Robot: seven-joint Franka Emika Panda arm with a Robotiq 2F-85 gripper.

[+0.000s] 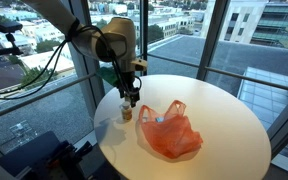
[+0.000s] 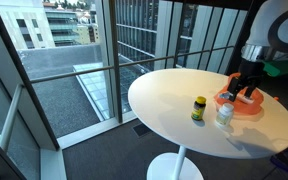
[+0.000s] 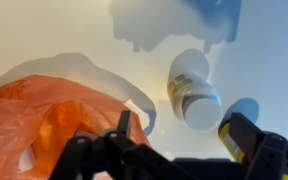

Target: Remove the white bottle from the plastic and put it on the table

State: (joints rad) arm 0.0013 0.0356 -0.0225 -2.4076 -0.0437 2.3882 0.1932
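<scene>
Floor-to-ceiling windows [image 2: 149, 40] with dark frames overlook city buildings [image 1: 274, 22] in daylight. A dark floor [image 2: 84, 158] lies below.

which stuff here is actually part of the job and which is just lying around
For the job: white bottle, orange plastic bag, table, open gripper.
Just lying about: amber-yellow bottle with a yellow cap.

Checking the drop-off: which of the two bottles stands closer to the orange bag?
The white bottle with the pale top, right beside the orange bag; the amber-yellow bottle with a yellow cap stands farther off.
</scene>
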